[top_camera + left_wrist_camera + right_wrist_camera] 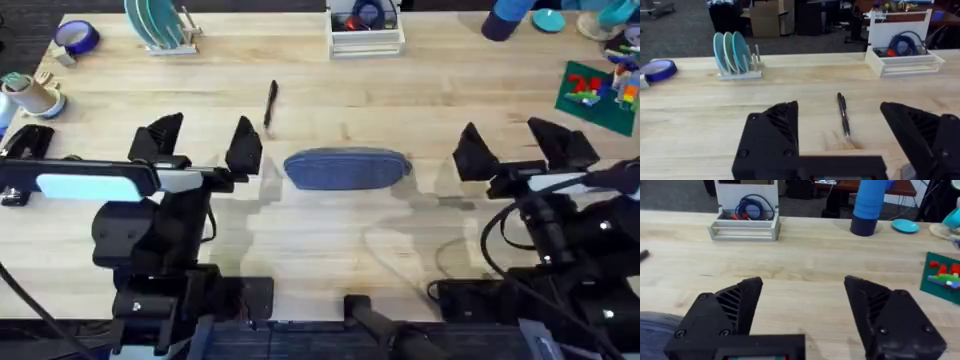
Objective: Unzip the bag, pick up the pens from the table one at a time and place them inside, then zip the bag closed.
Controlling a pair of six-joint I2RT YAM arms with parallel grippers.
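From above, the bag [347, 168] lay lengthwise across the middle of the worktop [330, 240] between the two pincers, the left pincer [205, 150] and the right pincer [515, 148] both spread apart and empty, roughly equally near its ends; I could not make out the zip pull. The left wrist view showed the pen [843, 115] just beyond the left fingers, its tip pointing back toward them. In the right wrist view the bag's end was cut off at the edge.
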